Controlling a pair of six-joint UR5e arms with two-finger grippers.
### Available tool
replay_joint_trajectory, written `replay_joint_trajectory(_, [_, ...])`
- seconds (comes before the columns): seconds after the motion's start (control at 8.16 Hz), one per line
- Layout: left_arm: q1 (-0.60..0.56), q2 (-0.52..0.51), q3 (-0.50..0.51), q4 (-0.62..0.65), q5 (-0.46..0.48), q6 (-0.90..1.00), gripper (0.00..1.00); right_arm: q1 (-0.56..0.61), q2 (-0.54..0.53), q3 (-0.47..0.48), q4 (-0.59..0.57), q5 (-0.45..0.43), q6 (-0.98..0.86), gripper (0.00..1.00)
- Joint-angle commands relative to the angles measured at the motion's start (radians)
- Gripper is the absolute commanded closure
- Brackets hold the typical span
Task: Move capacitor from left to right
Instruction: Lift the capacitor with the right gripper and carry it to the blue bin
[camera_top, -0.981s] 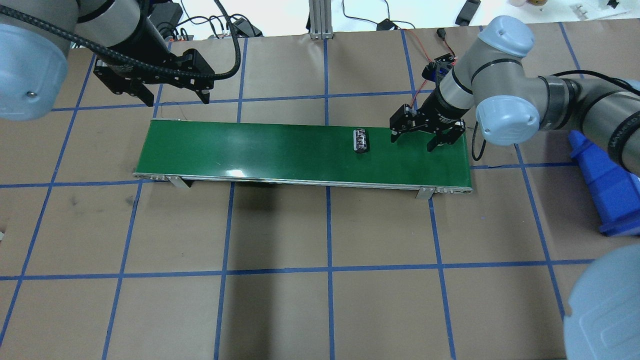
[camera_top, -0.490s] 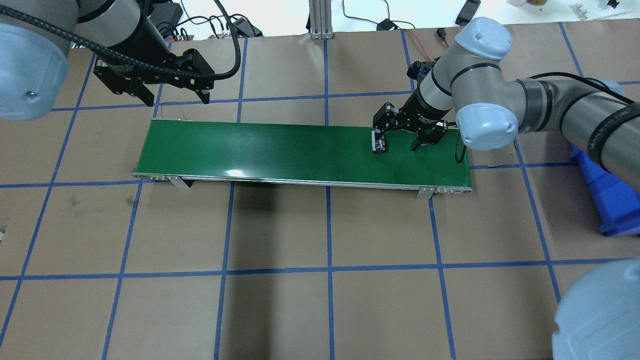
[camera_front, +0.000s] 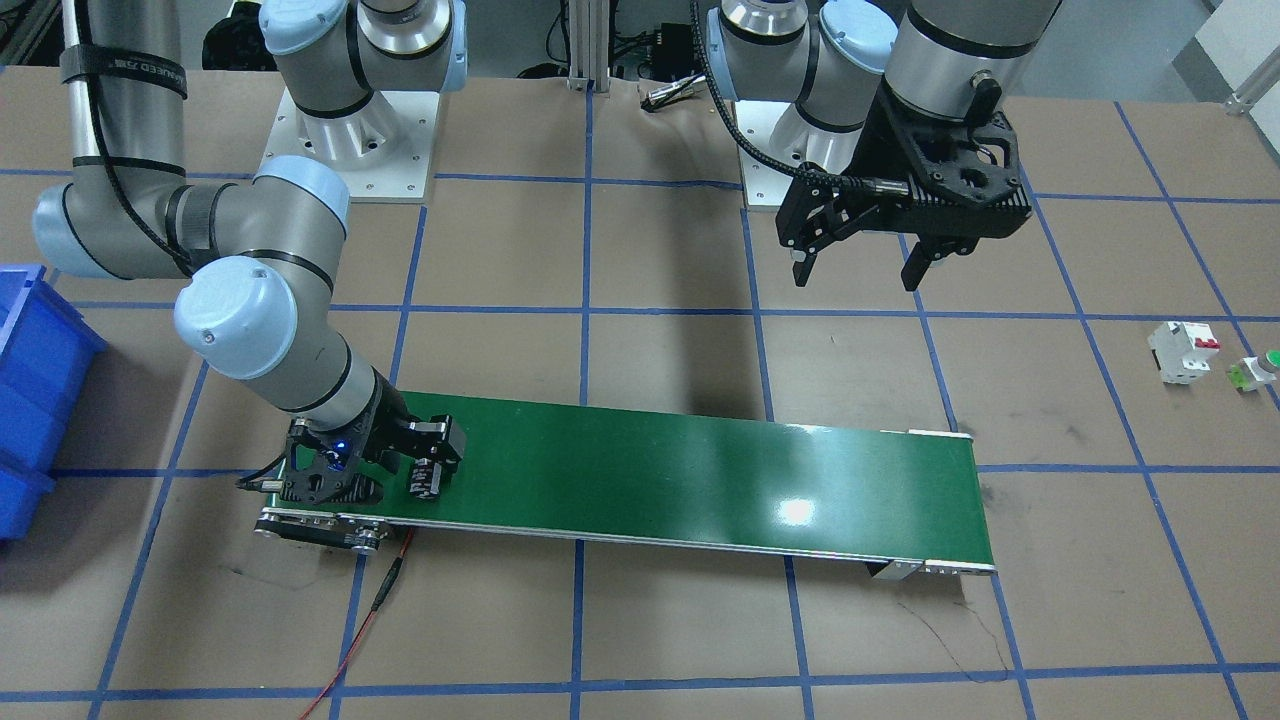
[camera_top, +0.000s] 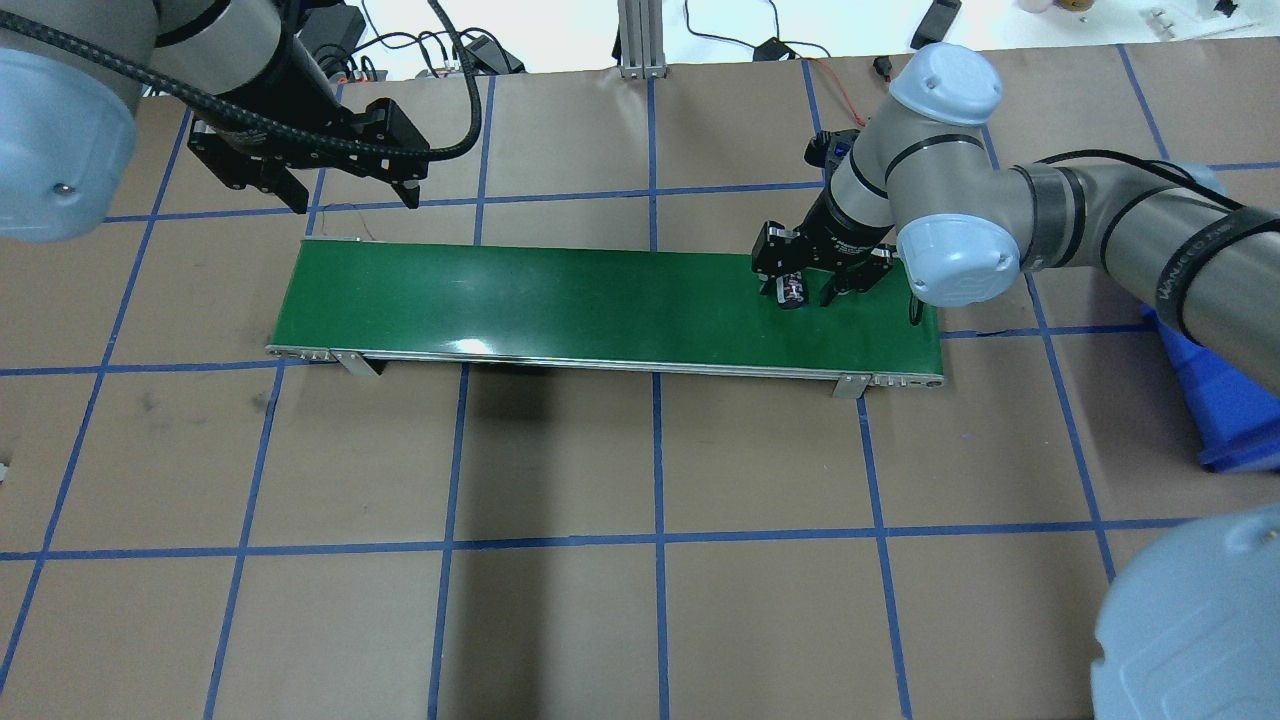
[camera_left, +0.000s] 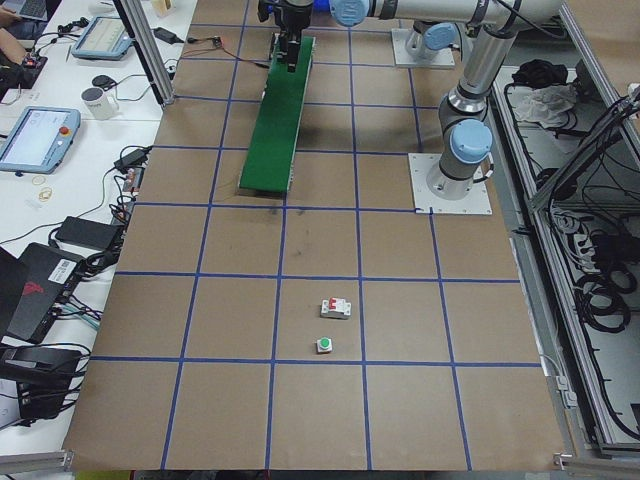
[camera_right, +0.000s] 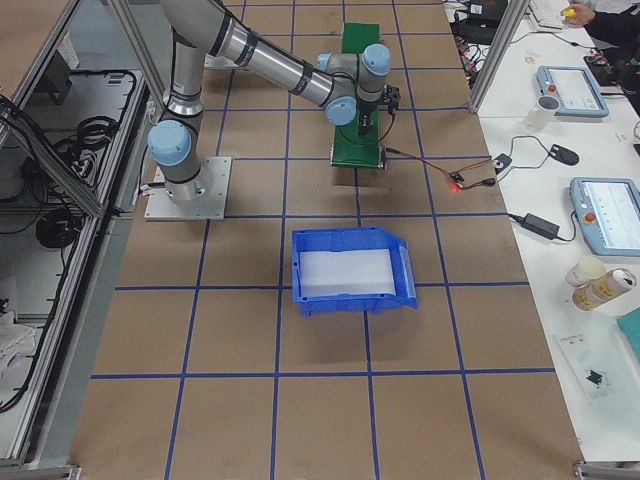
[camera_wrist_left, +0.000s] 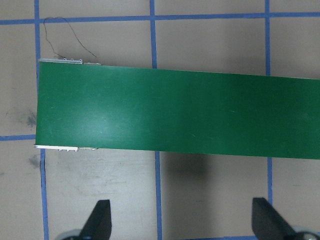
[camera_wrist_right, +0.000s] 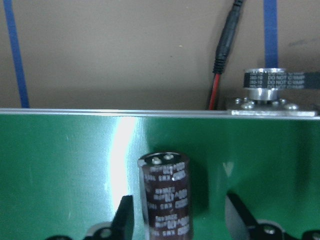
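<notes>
Over at the robot's right end of the green belt (camera_top: 560, 300), the right gripper (camera_top: 805, 288) is down low on the surface with the capacitor (camera_top: 792, 290) between its fingers (camera_wrist_right: 125, 215). The capacitor lies on its side across the belt, metal end pointing to the far edge, where a red and black wire (camera_wrist_right: 222, 50) hangs off the frame. The fingers are partly open: one sits just beside the capacitor's body, and the other stands clear of it with green showing in the gap, so nothing is clamped. From the operators' side the capacitor (camera_front: 424, 482) shows as a small dark striped cylinder just under the right gripper (camera_front: 400, 485). The left gripper (camera_top: 355, 198) hangs above the table (camera_top: 560, 620) near the belt's other end, its fingers (camera_wrist_left: 100, 222) spread wide and holding nothing. A blue bin (camera_right: 350, 270) sits past the belt on the robot's right. A white breaker (camera_front: 1180, 350) and a green button (camera_front: 1258, 368) rest well apart from the belt on the robot's left.
</notes>
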Motion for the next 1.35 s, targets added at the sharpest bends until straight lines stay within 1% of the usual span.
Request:
replay_joint_trajectory(0.0, [0.0,0.0,-0.001,0.0,0.0,0.0,0.0,-0.002,-0.015,-0.015,0.017,-0.097,-0.072,0.93])
replay_joint_trajectory(0.12, [0.0,0.0,-0.001,0.0,0.0,0.0,0.0,-0.005,-0.024,-0.055,0.108,-0.15,-0.092,1.0])
replay_joint_trajectory(0.25, [0.0,0.0,-0.001,0.001,0.0,0.0,0.0,-0.019,-0.032,-0.11,0.178,-0.161,-0.098,1.0])
replay_joint_trajectory(0.37, [0.0,0.0,-0.001,0.0,0.0,0.0,0.0,-0.057,-0.055,-0.145,0.245,-0.166,-0.144,1.0])
replay_joint_trajectory(0.49, [0.0,0.0,-0.001,0.001,0.0,0.0,0.0,-0.143,-0.102,-0.155,0.273,-0.223,-0.258,1.0])
replay_joint_trajectory(0.61, [0.0,0.0,-0.001,0.002,0.0,0.0,0.0,-0.244,-0.137,-0.156,0.307,-0.276,-0.428,1.0])
replay_joint_trajectory(0.86, [0.0,0.0,-0.001,0.002,0.0,0.0,0.0,-0.405,-0.17,-0.178,0.307,-0.392,-0.845,1.0])
replay_joint_trajectory(1.1, [0.0,0.0,-0.001,0.002,0.0,0.0,0.0,-0.613,-0.162,-0.182,0.286,-0.379,-1.154,1.0])
replay_joint_trajectory(1.23, [0.0,0.0,-0.001,0.002,0.0,0.0,0.0,-0.671,-0.136,-0.172,0.211,-0.365,-1.286,1.0])
